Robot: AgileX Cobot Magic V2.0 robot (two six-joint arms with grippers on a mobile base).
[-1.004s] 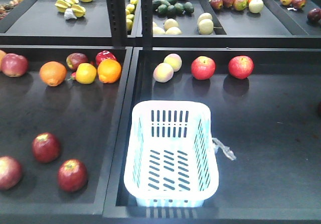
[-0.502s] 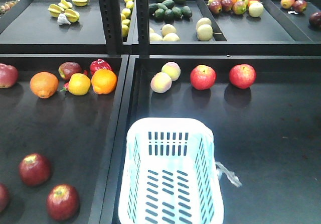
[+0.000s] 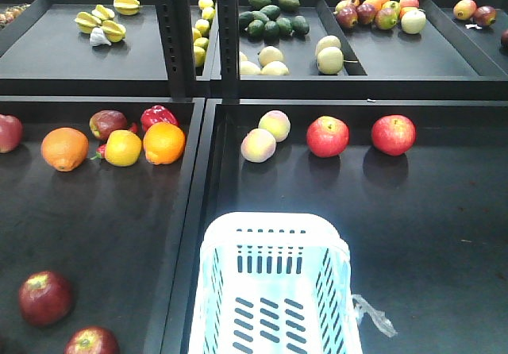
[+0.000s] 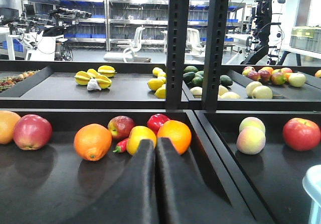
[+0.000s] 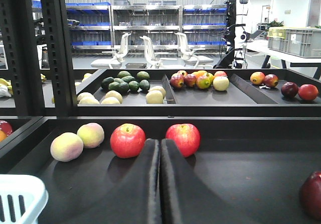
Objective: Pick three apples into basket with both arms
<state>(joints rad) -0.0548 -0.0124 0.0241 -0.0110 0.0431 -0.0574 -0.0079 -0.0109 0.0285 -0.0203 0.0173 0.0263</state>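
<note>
Now basket [image 3: 270,225] sits at front of R-hand tray [image 3: 444,211], bottom edge cut off by frame. Three dark apples [image 3: 45,297] lie in L-hand tray [image 3: 103,211], front corner, well apart from basket. Left gripper [image 4: 155,143] & right gripper [image 5: 160,142]: fingers pressed together, nothing between.

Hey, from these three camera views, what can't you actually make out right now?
- Front view: the basket loses its near end to the bottom edge.
- Front view: one dark red apple shows whole, a second apple is cut by the bottom edge, and only a sliver of a third appears.
- Right wrist view: a dark fruit is cut by the right edge, with too little showing to identify it.
- Front view: neither arm is in frame.
</note>
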